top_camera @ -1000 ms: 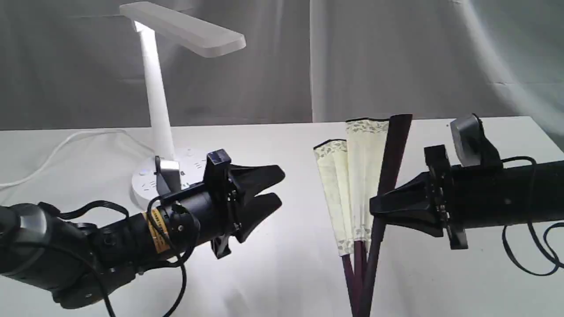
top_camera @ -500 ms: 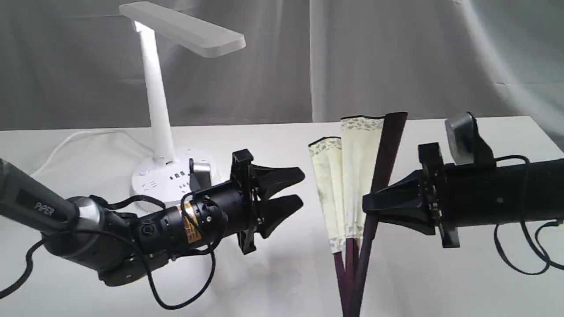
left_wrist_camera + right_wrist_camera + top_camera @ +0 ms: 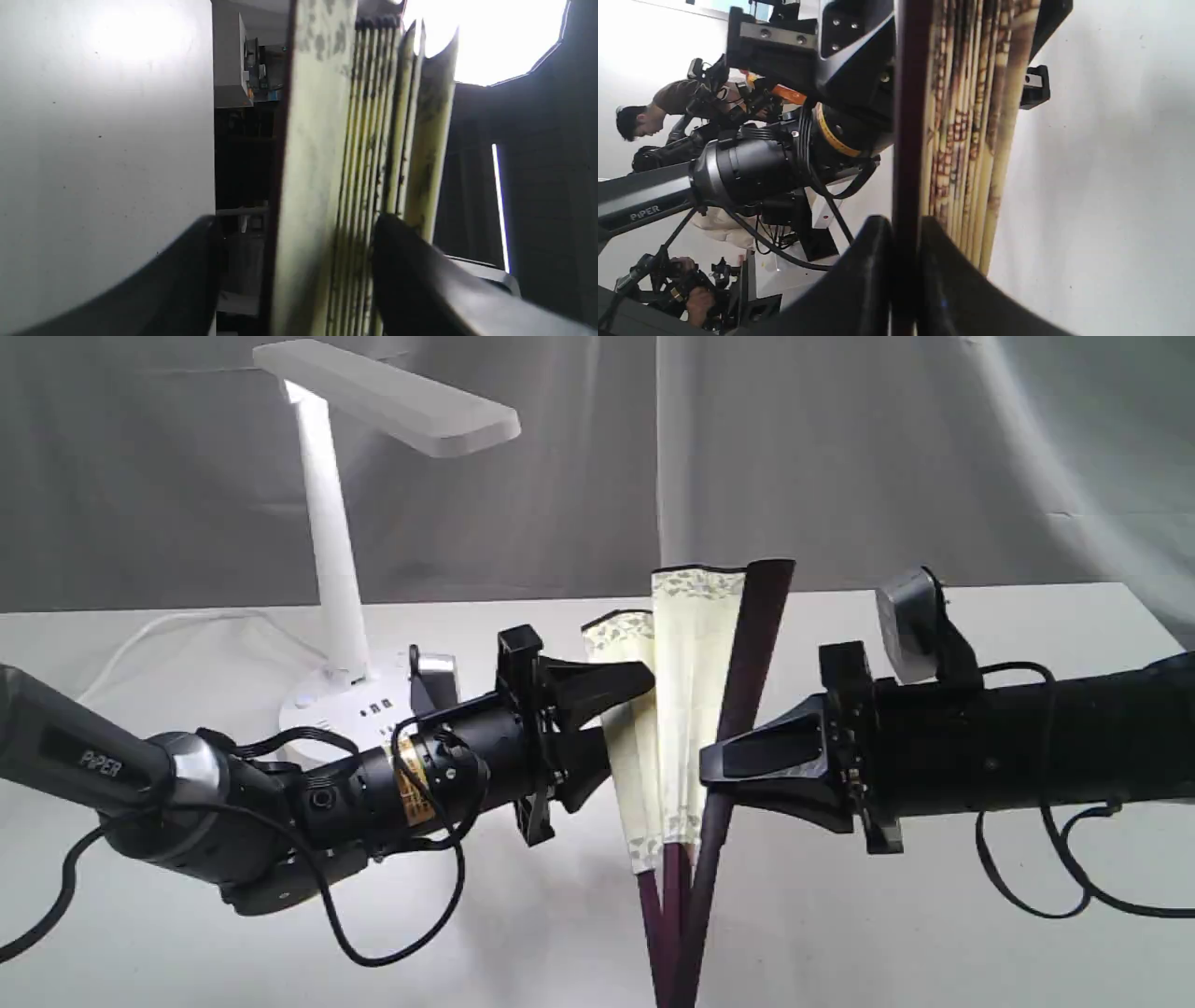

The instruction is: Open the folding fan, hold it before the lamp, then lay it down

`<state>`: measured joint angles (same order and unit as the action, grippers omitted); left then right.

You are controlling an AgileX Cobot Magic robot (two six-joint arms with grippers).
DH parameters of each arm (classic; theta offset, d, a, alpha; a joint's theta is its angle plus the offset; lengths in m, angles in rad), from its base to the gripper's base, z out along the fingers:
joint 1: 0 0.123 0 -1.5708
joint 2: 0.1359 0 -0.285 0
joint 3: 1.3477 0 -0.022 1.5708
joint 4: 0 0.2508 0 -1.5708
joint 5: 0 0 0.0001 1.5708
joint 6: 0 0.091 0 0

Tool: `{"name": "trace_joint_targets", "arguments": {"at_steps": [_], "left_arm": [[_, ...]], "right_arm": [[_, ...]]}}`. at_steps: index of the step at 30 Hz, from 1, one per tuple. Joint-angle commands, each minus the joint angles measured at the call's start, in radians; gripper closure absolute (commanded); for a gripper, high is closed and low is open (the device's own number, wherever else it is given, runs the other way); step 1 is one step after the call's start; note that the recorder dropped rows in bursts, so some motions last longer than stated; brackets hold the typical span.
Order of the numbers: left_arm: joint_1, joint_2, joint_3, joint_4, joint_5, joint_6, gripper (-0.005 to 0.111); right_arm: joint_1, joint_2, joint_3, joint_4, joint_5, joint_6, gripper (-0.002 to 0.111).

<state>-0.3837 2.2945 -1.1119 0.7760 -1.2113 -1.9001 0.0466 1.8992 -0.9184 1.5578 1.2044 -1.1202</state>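
Where the dark maroon ribs gather at the near edge of the exterior view, the folding fan (image 3: 686, 709) rises upright and only partly spread. Its lower end is cut off by the frame, so whether it touches the white table (image 3: 887, 933) cannot be told. The right gripper (image 3: 709, 775) reaches in from the right and pinches the fan's maroon guard (image 3: 747, 653); the right wrist view shows the guard squeezed between the fingers (image 3: 868, 280), pleats stacked just beside it. From the left, the left gripper (image 3: 624, 726) has its jaws spread around the outermost cream pleats, the upper finger (image 3: 597, 681) in front of the paper and the lower one partly hidden behind it. Behind the left arm the lamp (image 3: 327, 523) stands on the table, its round base (image 3: 317, 709) partly blocked by that arm's wrist, its flat head well left of the fan's top. A white cord (image 3: 140, 639) trails off to the left, and grey drapes (image 3: 934, 457) hang beyond.
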Motion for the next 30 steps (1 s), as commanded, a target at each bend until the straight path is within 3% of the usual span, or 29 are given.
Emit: {"name": "trace_joint_targets", "arguments": {"at_steps": [1, 7, 16, 23, 30], "left_arm": [[-0.005, -0.001, -0.005, 0.012, -0.010, -0.010, 0.063], [-0.005, -0.001, -0.005, 0.042, -0.010, -0.005, 0.107], [-0.005, -0.001, -0.005, 0.070, -0.010, -0.063, 0.107], [-0.005, -0.019, -0.005, 0.074, -0.010, -0.087, 0.107], [-0.005, -0.032, -0.005, 0.094, -0.010, -0.091, 0.107]], "right_arm": [[0.002, -0.011, -0.002, 0.015, 0.017, -0.017, 0.108], [0.002, -0.007, -0.002, -0.020, 0.017, -0.017, 0.108], [0.002, -0.007, -0.002, -0.016, 0.017, -0.017, 0.105], [0.002, -0.007, -0.002, 0.016, 0.017, -0.001, 0.078], [0.002, -0.007, -0.002, 0.113, -0.043, -0.008, 0.070]]}}
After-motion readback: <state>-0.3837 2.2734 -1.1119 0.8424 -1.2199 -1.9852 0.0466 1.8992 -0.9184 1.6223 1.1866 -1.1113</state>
